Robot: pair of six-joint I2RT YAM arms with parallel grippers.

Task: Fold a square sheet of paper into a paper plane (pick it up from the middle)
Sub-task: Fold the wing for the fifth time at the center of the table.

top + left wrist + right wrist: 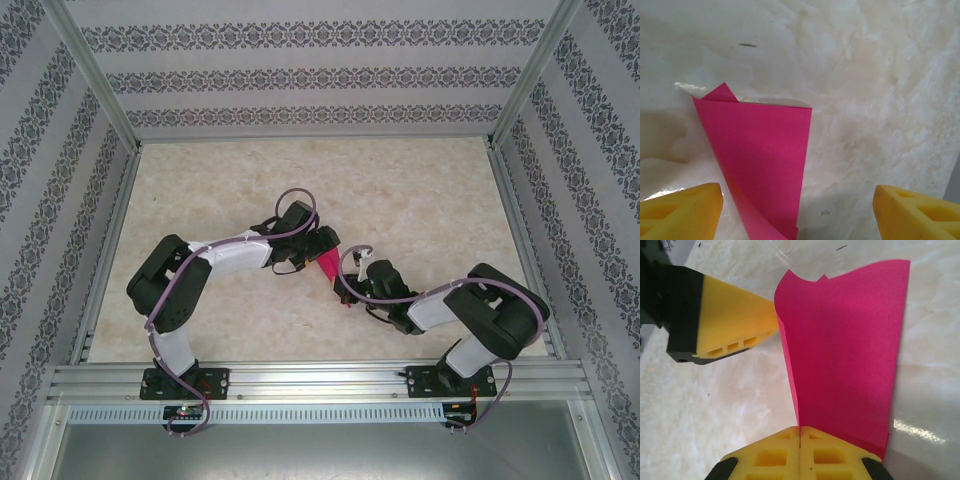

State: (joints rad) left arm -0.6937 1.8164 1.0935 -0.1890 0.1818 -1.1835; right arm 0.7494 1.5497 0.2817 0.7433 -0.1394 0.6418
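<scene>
The paper plane [845, 350] is pinched by the right hand [800, 437], the left hand [797, 200] spread wide near it.

Left arm [172, 285] and right arm [500, 318] bend inward, wrists close together. Left gripper [797, 212] has its fingers spread wide; right gripper [800, 440] is clamped on the folded pink paper [845, 350].

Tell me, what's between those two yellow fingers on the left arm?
The folded pink paper, bare table beside it; the left end effector's yellow fingers stand open either side, seen in the left wrist view.
</scene>
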